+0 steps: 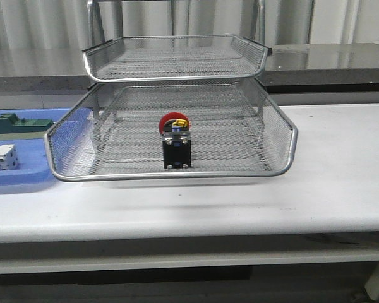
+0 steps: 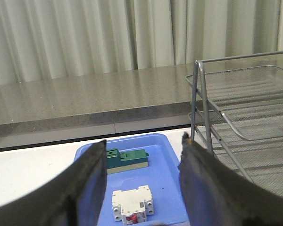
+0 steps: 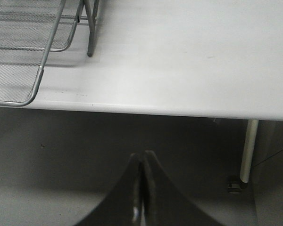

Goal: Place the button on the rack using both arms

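Note:
The button (image 1: 175, 140), red cap on a black-and-blue body with a yellow detail, stands inside the lower tier of the silver wire-mesh rack (image 1: 278, 169) near its front rim. Neither arm shows in the front view. In the left wrist view my left gripper (image 2: 142, 143) is open and holds nothing, hanging over a blue tray with the rack (image 2: 236, 113) to one side. In the right wrist view my right gripper (image 3: 142, 155) is shut with nothing in it, off the table's front edge, with the rack's corner (image 3: 33, 89) in the distance.
A flat blue tray (image 1: 31, 170) left of the rack holds a green block (image 1: 16, 124) and a white block (image 1: 1, 156); the left wrist view shows the same tray (image 2: 167, 183), green block (image 2: 127, 160) and white block (image 2: 132, 203). A table leg (image 3: 247, 150) stands under the white tabletop (image 3: 188, 56).

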### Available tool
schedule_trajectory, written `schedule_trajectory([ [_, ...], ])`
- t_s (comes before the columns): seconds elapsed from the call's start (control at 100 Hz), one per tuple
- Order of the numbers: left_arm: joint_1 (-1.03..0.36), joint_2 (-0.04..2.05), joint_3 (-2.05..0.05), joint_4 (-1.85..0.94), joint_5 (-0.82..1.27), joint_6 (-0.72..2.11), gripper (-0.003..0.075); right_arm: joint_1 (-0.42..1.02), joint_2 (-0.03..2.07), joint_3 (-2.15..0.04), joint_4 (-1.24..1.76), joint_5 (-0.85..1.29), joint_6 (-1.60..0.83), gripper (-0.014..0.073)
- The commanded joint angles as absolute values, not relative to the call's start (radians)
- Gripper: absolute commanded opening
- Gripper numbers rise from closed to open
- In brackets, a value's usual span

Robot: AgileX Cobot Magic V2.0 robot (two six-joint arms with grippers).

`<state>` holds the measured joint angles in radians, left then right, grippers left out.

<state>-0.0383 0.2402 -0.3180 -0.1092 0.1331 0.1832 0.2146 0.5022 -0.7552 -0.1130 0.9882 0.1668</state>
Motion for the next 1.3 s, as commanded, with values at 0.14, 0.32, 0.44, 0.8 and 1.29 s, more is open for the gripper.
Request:
schedule_trajectory([
  [0.14, -0.039, 0.248, -0.344, -0.121, 0.045, 0.171, 0.0111, 0.217, 0.506, -0.788, -0.130, 0.929, 0.167, -0.0068],
  [0.32, -0.039, 0.248, -0.344, -0.121, 0.045, 0.171, -0.0021, 0.217, 0.506, -0.788, -0.130, 0.929, 0.167, -0.0068],
  [0.44, -0.039, 0.248, -0.344, -0.121, 0.045, 0.171, -0.0021, 0.217, 0.506, -0.788, -0.130, 0.929, 0.167, -0.0068],
  [0.8, -0.039, 0.248, -0.344, -0.121, 0.045, 0.171, -0.0021, 0.217, 0.506, -0.788, -0.105, 0.890, 0.167, -0.0068],
  [1.29, -0.039, 0.248, -0.344, -0.121, 0.045, 0.171, -0.0021, 0.222, 0.838, -0.788, 0.364, 0.740, 0.081, -0.0067],
])
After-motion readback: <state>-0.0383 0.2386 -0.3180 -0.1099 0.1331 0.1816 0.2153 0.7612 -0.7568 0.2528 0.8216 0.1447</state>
